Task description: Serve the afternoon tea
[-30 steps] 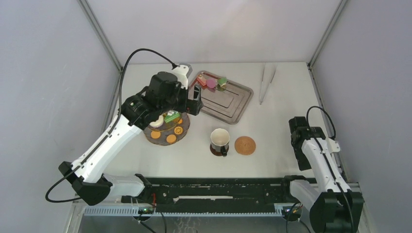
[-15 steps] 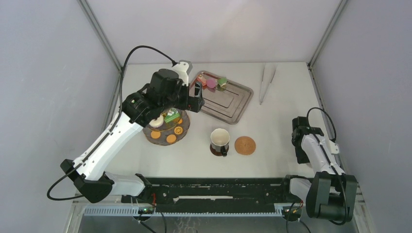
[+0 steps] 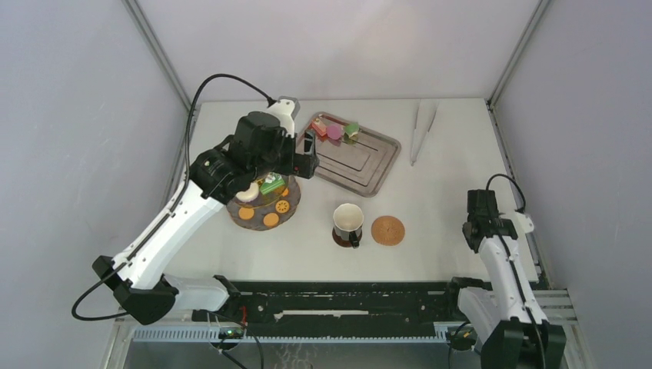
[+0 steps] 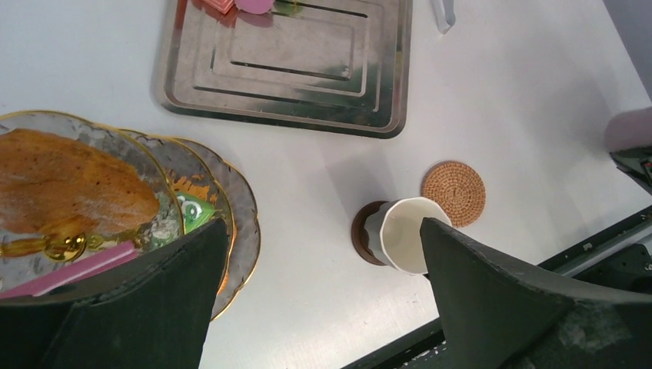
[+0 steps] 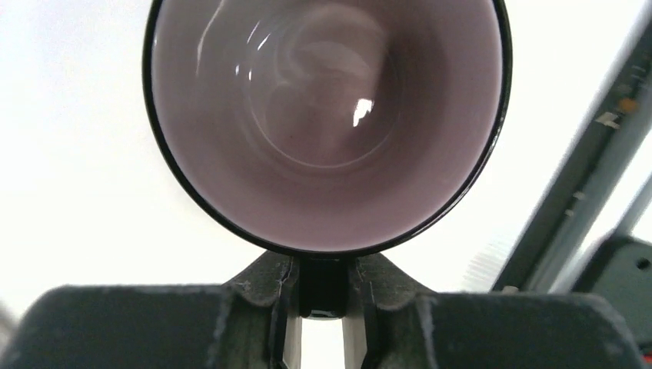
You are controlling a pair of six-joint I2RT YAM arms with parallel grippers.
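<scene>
Lying flat at twelve o'clock on the white table (image 3: 454, 192): a rectangular steel tray (image 3: 361, 161). Resting well apart at one o'clock, running roughly twelve to six: long metal tongs (image 3: 415, 155).

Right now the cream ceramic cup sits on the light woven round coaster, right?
No. The cream ceramic cup sits on the dark brown round coaster; the light woven round coaster beside it is bare. The left wrist view shows it.
</scene>
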